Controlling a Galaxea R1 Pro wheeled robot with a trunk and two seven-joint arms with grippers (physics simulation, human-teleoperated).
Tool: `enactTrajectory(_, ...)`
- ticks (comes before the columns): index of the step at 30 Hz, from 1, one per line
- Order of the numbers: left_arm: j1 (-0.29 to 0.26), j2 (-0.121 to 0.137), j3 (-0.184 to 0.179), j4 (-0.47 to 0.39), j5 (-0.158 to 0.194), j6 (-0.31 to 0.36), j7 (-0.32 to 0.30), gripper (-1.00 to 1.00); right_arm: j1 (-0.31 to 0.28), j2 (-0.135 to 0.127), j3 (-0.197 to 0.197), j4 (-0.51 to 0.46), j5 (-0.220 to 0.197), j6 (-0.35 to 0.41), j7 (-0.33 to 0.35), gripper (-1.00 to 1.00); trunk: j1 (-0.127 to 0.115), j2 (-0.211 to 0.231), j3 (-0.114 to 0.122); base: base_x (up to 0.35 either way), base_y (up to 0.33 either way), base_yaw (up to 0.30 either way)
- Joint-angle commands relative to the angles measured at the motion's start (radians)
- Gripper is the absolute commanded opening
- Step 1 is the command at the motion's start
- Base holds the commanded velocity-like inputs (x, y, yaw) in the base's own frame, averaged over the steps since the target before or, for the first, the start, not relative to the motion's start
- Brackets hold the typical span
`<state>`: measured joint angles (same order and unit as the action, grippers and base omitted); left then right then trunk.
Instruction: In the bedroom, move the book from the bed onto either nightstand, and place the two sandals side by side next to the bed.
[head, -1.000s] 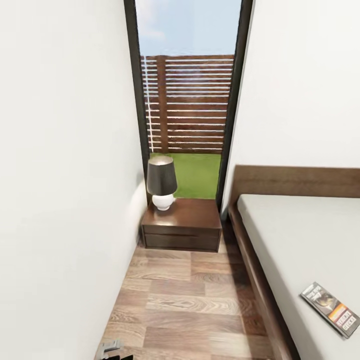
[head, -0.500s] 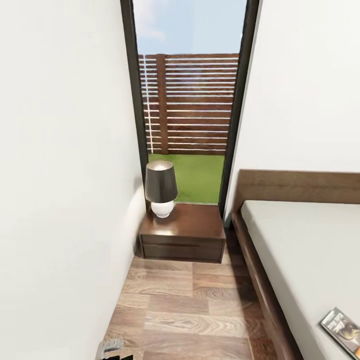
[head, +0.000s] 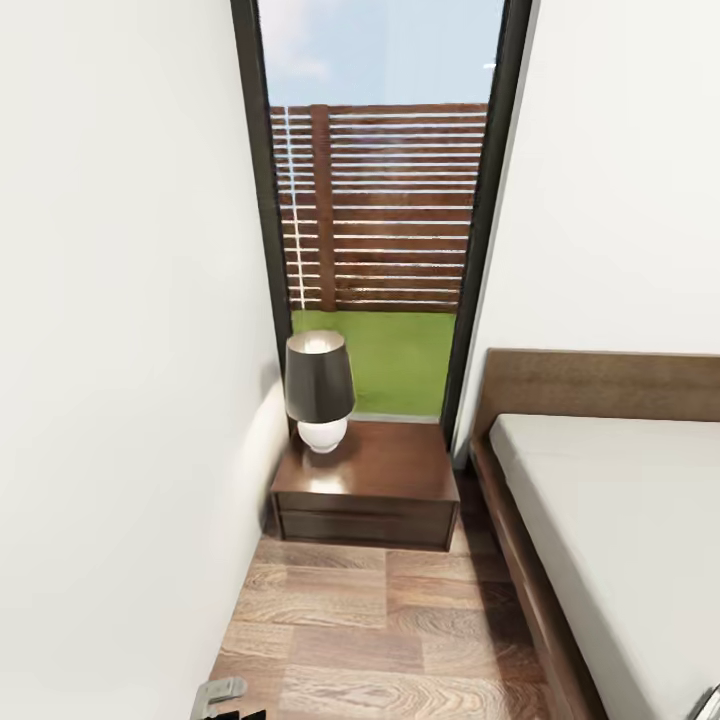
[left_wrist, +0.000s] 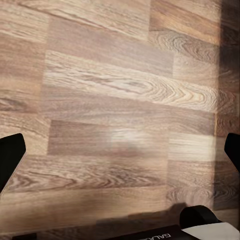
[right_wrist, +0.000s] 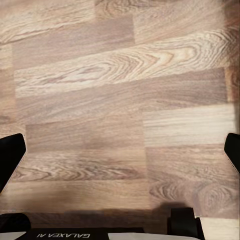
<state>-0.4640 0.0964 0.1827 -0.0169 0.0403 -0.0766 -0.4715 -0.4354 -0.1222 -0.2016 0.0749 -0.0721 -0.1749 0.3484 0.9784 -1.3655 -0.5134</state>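
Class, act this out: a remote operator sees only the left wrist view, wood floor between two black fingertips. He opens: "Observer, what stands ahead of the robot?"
Observer: A dark wood nightstand stands straight ahead, below the tall window.
Operator: Anything on it?
Observer: A lamp stands on its back corner, on the side toward the wall and away from the bed.
Operator: Where is the bed?
Observer: The bed runs along the right of the head view, its frame close beside the nightstand.
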Motion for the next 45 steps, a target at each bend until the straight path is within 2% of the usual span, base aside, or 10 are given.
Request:
enactTrajectory(1, -0.001, 0.0, 0.001, 0.002, 0.004, -0.002, -0.004, 1.0, -0.002, -0.001, -0.002, 0.005, -0.008, -0.006, 0.006, 1.0, 0.001, -0.001, -0.001, 0.329, 0.0, -0.043)
enactTrajectory(10, -0.001, 0.0, 0.001, 0.002, 0.004, -0.002, -0.004, 1.0, -0.002, -0.001, -0.002, 0.005, -0.008, -0.006, 0.005, 1.0, 0.001, -0.001, -0.001, 0.313, 0.0, -0.118)
enactTrajectory(45, -0.001, 0.0, 0.001, 0.002, 0.004, -0.002, -0.004, 1.0, -0.002, -0.001, -0.002, 0.005, -0.008, -0.006, 0.006, 1.0, 0.001, -0.001, -0.001, 0.28, 0.015, -0.002)
